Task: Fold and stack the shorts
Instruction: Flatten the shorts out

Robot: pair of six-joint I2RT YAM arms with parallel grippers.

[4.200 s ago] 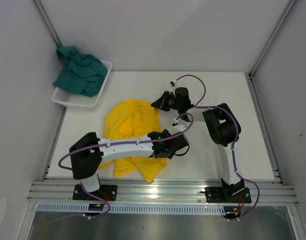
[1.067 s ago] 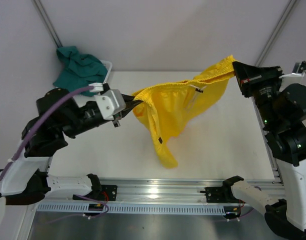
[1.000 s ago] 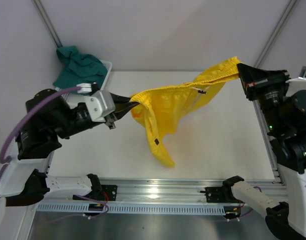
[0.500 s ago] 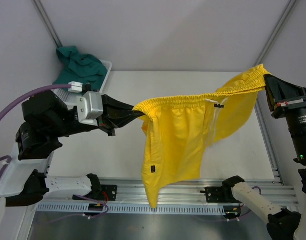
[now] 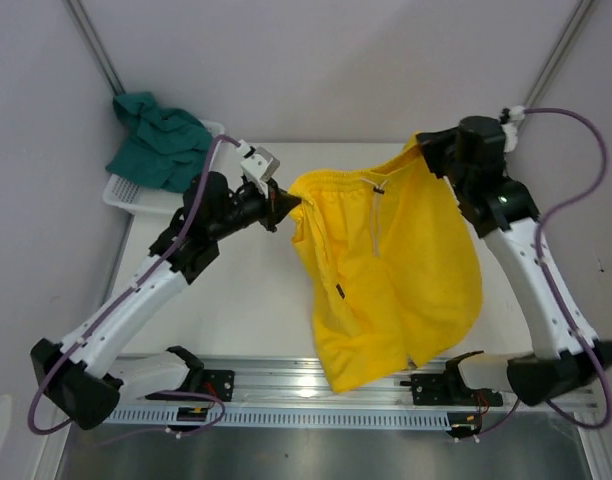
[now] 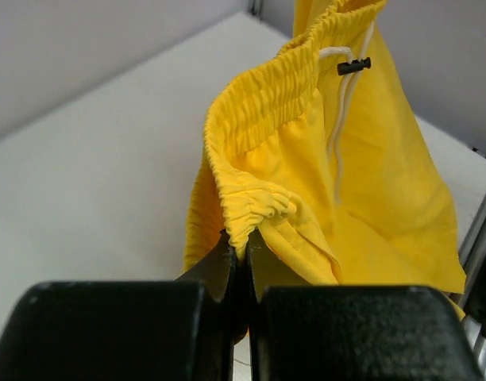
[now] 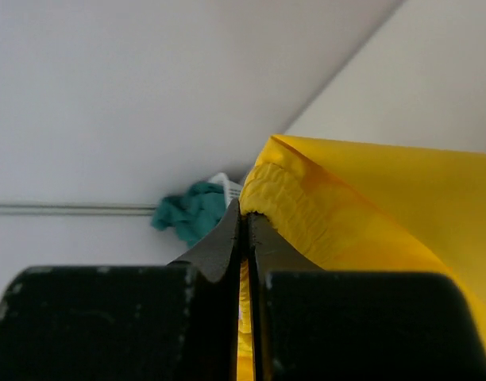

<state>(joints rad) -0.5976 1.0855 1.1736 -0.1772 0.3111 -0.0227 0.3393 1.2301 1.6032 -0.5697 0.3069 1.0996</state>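
Note:
The yellow shorts hang spread between both arms, waistband up, legs draping past the table's near edge. My left gripper is shut on the left end of the elastic waistband, pinching the gathered fabric at its fingertips. My right gripper is shut on the right end of the waistband. The pale drawstring dangles from the front with its black toggle. The teal-green shorts lie bunched in the basket at the back left, also visible small as teal cloth in the right wrist view.
A white mesh basket sits at the table's back left corner. Aluminium rails run along the near edge, with the arm bases bolted there. Grey enclosure walls stand on the left, the back and the right.
Both arms have come down and inward, bringing the spread yellow shorts lower. The right gripper moved from the far right toward the back centre; the shorts now drape over the near edge.

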